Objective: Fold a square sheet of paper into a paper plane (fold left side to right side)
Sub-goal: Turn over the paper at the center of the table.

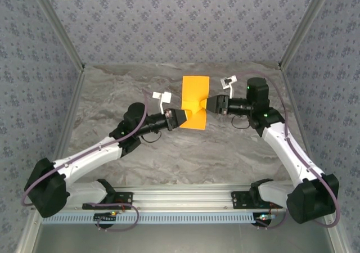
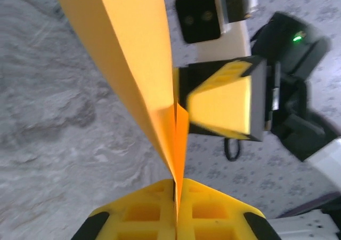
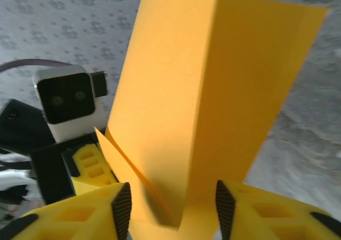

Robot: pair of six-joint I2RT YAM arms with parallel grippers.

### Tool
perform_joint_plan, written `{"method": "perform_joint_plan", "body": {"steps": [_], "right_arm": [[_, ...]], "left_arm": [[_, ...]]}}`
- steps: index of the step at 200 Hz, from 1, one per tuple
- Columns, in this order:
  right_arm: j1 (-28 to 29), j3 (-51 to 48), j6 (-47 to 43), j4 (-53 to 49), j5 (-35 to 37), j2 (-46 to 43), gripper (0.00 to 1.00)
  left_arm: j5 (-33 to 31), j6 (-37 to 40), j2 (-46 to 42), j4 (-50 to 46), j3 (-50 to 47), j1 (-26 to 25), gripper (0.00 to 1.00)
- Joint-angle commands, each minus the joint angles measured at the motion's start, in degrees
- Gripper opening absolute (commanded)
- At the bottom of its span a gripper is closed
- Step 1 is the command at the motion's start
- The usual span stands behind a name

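left pincer (image 2: 175, 200) clamping shut on the sheet (image 1: 195, 93) | right pincer (image 3: 173, 210) gaping around its fold, not pinching | sheet standing half-folded over mid-counter (image 1: 140, 152) | worrying: one-sided hold, so it's probably twisting, slipping or creasing crooked

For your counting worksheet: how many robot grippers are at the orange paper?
2. The left gripper pinches the orange paper at its left edge; the right gripper straddles its right edge.
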Motion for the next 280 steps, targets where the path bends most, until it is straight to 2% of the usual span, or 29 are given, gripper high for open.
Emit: {"method": "perform_joint_plan", "body": {"steps": [1, 21, 50, 71, 86, 106, 145, 189, 224, 280], "right_arm": [[-1.56, 3.34, -11.03, -15.53, 9.25, -3.32, 0.59], [-3.30, 3.92, -16.14, -23.31, 19.27, -5.74, 0.69], [-5.26, 3.11, -20.11, -29.91, 32.87, -9.33, 0.85], [-7.13, 1.86, -20.46, -31.41, 39.55, -11.71, 1.00], [-8.59, 1.29, -20.43, -32.47, 42.82, -12.89, 1.00], [-10.65, 0.88, -20.32, -33.89, 45.63, -13.84, 1.00], [-13.33, 0.40, -20.11, -36.66, 49.68, -15.32, 1.00], [-14.49, -0.01, -20.94, -37.71, 51.65, -16.40, 1.00], [-14.63, -0.77, -21.02, -37.26, 50.41, -16.36, 1.00], [-14.81, -2.71, -20.96, -36.16, 48.03, -16.08, 1.00]], "left_arm": [[-10.69, 11.36, -2.61, -19.12, 4.64, -3.41, 0.02], [-24.32, 17.49, -1.30, -36.23, 9.61, -7.95, 0.00], [-44.45, 18.36, 5.74, -56.00, 17.25, -14.59, 0.00], [-56.32, 13.25, 14.22, -70.85, 24.37, -17.49, 0.00], [-62.00, 8.19, 20.97, -80.25, 29.60, -18.55, 0.00], [-65.52, 2.08, 29.60, -89.95, 35.67, -18.80, 0.00], [-64.84, -1.40, 44.10, -98.36, 44.67, -18.84, 0.00], [-57.86, 2.42, 54.90, -96.37, 51.05, -18.72, 0.02], [-49.41, 6.59, 57.08, -89.83, 52.39, -17.75, 0.03], [-41.91, 9.29, 58.07, -83.68, 52.21, -16.20, 0.10]]}}
